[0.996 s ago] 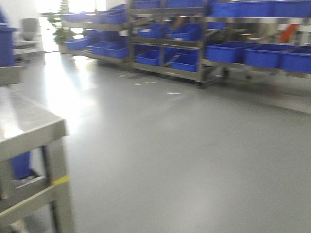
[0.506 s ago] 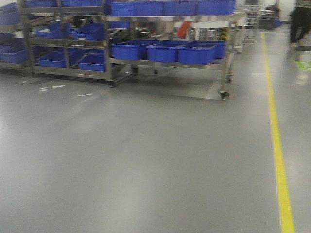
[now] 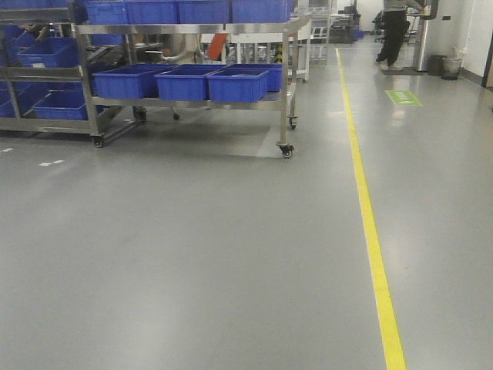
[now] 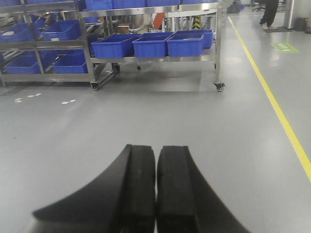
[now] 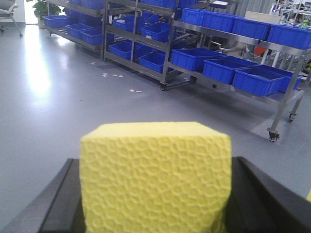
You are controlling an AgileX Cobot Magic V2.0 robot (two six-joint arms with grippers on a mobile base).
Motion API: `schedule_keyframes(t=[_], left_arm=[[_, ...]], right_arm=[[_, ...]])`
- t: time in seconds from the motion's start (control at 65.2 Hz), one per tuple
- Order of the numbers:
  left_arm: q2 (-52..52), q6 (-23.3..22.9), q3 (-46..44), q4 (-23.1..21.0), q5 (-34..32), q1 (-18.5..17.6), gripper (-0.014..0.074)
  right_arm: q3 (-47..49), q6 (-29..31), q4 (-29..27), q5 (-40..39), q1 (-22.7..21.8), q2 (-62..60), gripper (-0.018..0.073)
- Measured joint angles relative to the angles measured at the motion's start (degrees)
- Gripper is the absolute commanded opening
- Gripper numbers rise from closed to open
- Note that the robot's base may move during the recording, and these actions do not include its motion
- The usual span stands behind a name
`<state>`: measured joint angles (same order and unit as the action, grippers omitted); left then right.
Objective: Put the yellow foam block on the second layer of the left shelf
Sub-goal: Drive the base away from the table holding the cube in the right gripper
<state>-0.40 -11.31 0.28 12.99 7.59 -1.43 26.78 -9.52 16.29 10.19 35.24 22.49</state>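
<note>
Steer gently toward steel rack [image 3: 185, 29] at eleven o'clock, clamping bright yellow matte foam cube [image 5: 155, 174] in right gripper [image 5: 156, 196], left gripper [image 4: 156, 158] closed on nothing.

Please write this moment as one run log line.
right gripper: shut on bright yellow textured foam block | left gripper: shut, empty | front view: wheeled steel rack with blue plastic bins
</note>
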Motion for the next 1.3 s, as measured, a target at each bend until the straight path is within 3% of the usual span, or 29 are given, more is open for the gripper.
schedule_keyframes(t=[1.303], left_arm=[[0.0,0.0,0.0,0.0,0.0,0.0,0.0136]], right_arm=[[0.0,0.0,0.0,0.2,0.0,0.0,0.0309]])
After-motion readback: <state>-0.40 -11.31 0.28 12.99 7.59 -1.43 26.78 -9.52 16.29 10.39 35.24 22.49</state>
